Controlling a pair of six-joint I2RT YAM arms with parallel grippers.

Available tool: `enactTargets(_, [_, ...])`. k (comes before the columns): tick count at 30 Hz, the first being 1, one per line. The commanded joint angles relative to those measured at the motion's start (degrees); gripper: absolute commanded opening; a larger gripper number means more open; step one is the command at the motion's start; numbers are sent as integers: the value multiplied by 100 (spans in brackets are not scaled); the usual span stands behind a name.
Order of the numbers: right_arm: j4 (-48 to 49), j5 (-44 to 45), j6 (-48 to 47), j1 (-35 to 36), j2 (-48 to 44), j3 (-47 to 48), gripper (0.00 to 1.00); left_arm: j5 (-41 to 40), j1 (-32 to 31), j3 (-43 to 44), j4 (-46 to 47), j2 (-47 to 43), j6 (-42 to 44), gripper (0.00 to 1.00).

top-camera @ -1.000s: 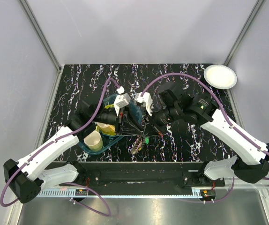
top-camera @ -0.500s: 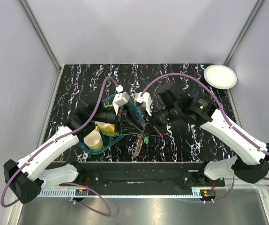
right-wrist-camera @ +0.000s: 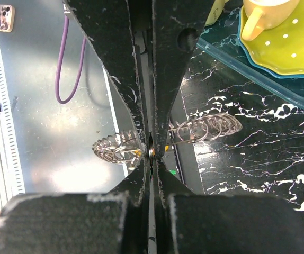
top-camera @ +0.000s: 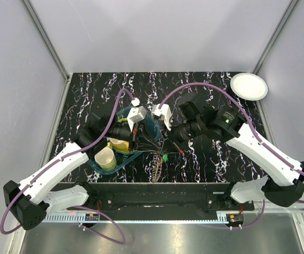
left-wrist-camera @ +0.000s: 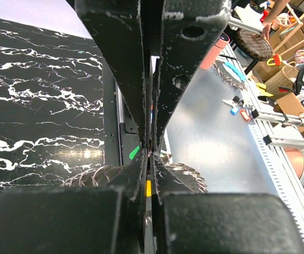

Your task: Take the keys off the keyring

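The keyring [top-camera: 155, 166] is a floppy chain of small silver-brown rings hanging down from where both grippers meet, above the table's near edge. A small green tag [top-camera: 164, 157] hangs by it. My left gripper [top-camera: 153, 144] is shut on its top from the left, and my right gripper [top-camera: 167, 142] is shut on it from the right. In the left wrist view my gripper [left-wrist-camera: 151, 153] pinches a thin yellow piece [left-wrist-camera: 149, 188], with ring coils [left-wrist-camera: 88, 177] on both sides. In the right wrist view my gripper [right-wrist-camera: 151, 151] clamps a ring, with coils [right-wrist-camera: 207, 128] on either side. I cannot make out any separate keys.
A teal tray [top-camera: 95, 163] lies under the left arm, holding a yellow cup [top-camera: 118, 145] and a cream cup [top-camera: 106, 157]. It also shows in the right wrist view [right-wrist-camera: 258, 79]. A white plate [top-camera: 249, 85] sits at the far right corner. A black rail [top-camera: 152, 191] runs along the table's front edge.
The keyring was a bunched clump under the grippers. It now hangs stretched out longer toward the front edge. Both grippers have stayed in place; the left has closed and the right stays shut.
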Motion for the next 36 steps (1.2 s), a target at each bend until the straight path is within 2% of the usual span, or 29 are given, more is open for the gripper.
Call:
enactTargets(1, [474,-175,64,12,-110,57,0,-2,6,218,-123,-90,278,0])
enactTargets(4, [570,-176,116,12,-110,31,0,-89,6,-18,490,-257,-46,0])
enactTargets(7, [825,61,344,12,-215,-83,15,-283,6,-546,1711,-537,-661,0])
enactTargets(8, [1043,114,432,12,-329,-188,24,-344,6,-669,2027,-599,-898,0])
enactTargets(9, [1176,167,572,12,-417,-259,29,-423,6,-835,2370,-652,-943,0])
enactTargets(11, [1718,211,994,12,-732,-504,38,-581,24,-855,2417,-749,-918,0])
enactTargets(13, [2212,439,1495,12,-1031,-907,42,-643,85,-846,2504,-793,-935,0])
enactTargets(15, [3038,781,1924,3,-1532,-1268,51,-818,112,-985,2960,-863,-1110,0])
enactTargets(18, [3917,1388,2295,12,-2191,-1910,58,-1047,147,-1118,3541,-934,-1286,0])
enactTargets(22, [5312,2143,2665,12,-3009,-3059,61,-1275,217,-1556,4682,-969,-1734,0])
enactTargets(23, [5560,2371,2700,12,-3306,-3272,61,-1320,243,-1645,5355,-969,-2022,0])
enactTargets(25, [6253,2548,2797,12,-3554,-3815,61,-1381,252,-1794,6000,-908,-2322,0])
enactTargets(28, [6791,2444,2797,12,-3792,-4204,61,-1749,261,-2023,7265,-689,-2946,0])
enactTargets(29, [6863,2287,2788,12,-3793,-4240,61,-1855,261,-2180,8017,-627,-3270,0])
enactTargets(32, [6995,1883,2710,12,-3644,-4258,60,-2198,261,-2287,9136,-293,-3842,0])
enactTargets(36, [7232,1583,2762,3,-3398,-4232,59,-2445,261,-2375,9694,-3,-4125,0])
